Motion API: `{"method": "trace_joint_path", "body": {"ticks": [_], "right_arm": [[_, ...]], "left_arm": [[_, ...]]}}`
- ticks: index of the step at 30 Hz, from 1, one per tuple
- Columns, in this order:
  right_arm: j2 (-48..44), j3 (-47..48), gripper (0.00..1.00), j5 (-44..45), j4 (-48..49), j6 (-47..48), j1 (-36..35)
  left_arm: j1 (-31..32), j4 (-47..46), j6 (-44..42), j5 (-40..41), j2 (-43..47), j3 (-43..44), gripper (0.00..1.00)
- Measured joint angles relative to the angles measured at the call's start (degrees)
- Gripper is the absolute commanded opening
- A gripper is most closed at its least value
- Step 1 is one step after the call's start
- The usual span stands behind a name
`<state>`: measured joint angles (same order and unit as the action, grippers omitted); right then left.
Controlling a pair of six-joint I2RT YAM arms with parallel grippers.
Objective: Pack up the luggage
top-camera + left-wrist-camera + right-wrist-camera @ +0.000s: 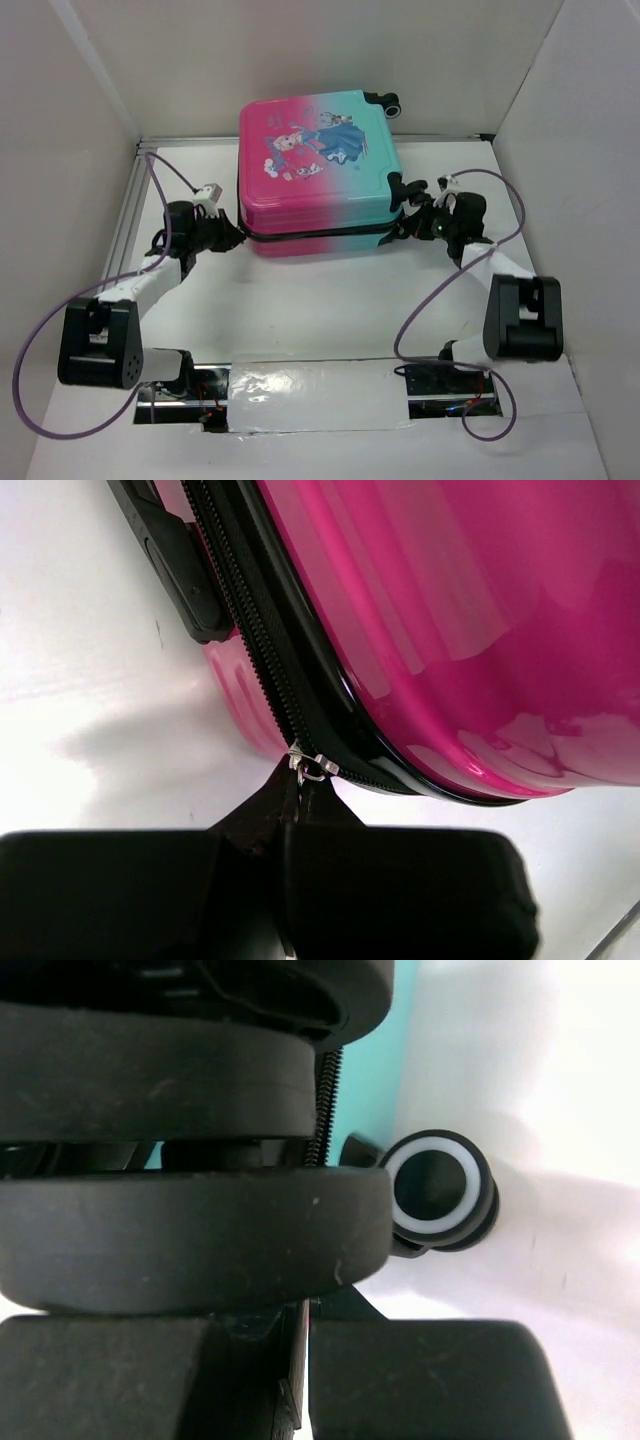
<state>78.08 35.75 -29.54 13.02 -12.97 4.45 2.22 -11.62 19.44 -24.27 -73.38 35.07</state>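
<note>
**Left gripper (pixel 228 236) pinches the pull (pixel 268 812) on the closed luggage (pixel 315 170)**

Left gripper fingers are pressed together on the black pull at the near left corner of the luggage. The right gripper (pixel 412 222) sits at the near right corner. In its wrist view the fingers meet with only a thin seam between them. A dark tab stands at that seam, but I cannot tell whether it is pinched.

The white table (pixel 330 300) carries everything, with white walls at the left, right and back. The luggage lies flat at the far middle of the table, printed shell up and both halves together. It is pink on the left and fades to teal on the right, and its far edge is near the back wall.

The wheels are on its right side. The far wheel (pixel 390 102) shows at the far right corner. In the right wrist view the near wheel (pixel 190 1230) fills most of the frame just above the fingers. The ringed wheel (pixel 437 1190), black with a white band, is mounted on the luggage and sticks out beside the teal shell.

The black zipper (pixel 260 650) follows the seam between the two pink halves. Its teeth run down to a small silver ring (pixel 312 767), which joins the slider to the pull.
</note>
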Motion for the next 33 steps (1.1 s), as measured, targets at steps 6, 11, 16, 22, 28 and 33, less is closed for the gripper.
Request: {"method": "trace_joint_path", "body": {"ticks": [6,11,16,22,28,33], "right_arm": [[16.04,15.15,0.00,-12.57,-4.68,0.83,4.83],[23.87,23.04,0.00,-22.43,-9.60,-0.04,7.08],[29.86,32.63,0.00,-23.41,-16.68,0.24,6.97],[37.92,46.95,0.00,-20.92,-24.70,2.56,5.29],[52.46,71.28,0.00,-17.40,-33.38,6.82,2.05],[57.86,80.43,0.00,-15.21,-33.97,6.82,1.51]], "left_arm": [[-0.52,2.71,-0.26,-1.01,-7.65,7.93,0.00],[-2.01,5.05,-1.57,-3.76,-12.44,12.87,0.00],[-2.25,8.92,-4.09,-4.15,-19.52,21.77,0.00],[-3.34,16.74,-9.16,-5.14,-27.30,34.23,0.00],[-5.84,28.30,-13.51,-8.33,-36.83,48.74,0.00],[-6.23,30.25,-14.64,-9.31,-48.02,63.65,0.00]]}}
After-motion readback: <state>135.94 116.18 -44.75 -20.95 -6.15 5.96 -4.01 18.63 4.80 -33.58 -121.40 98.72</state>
